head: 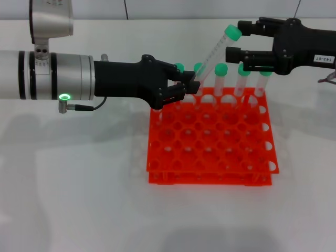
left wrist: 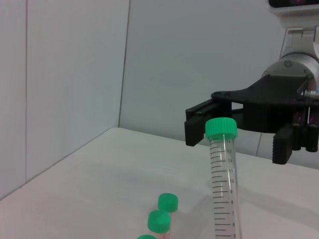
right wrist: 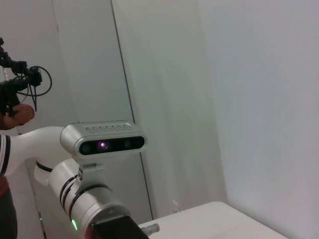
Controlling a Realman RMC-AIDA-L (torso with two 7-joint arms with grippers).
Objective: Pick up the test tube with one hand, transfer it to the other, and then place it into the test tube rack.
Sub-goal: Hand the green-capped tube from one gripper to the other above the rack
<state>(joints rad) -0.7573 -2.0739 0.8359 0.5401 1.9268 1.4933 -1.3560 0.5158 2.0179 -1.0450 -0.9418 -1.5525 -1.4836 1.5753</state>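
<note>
I count two grippers: my left gripper (head: 185, 87) and my right gripper (head: 239, 41). One white table (head: 79, 199) carries one orange test tube rack (head: 210, 152). One test tube (head: 218, 48) leans tilted above it. In the rack's back row I make out five standing tubes (head: 221, 79), some partly hidden by my grippers.

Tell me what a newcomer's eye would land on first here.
The bright orange rack in the middle of the white table, with green-capped tubes standing along its far row. Above that row, the left gripper holds a tilted tube by its lower end, its green cap leaning between the open fingers of the right gripper.
</note>
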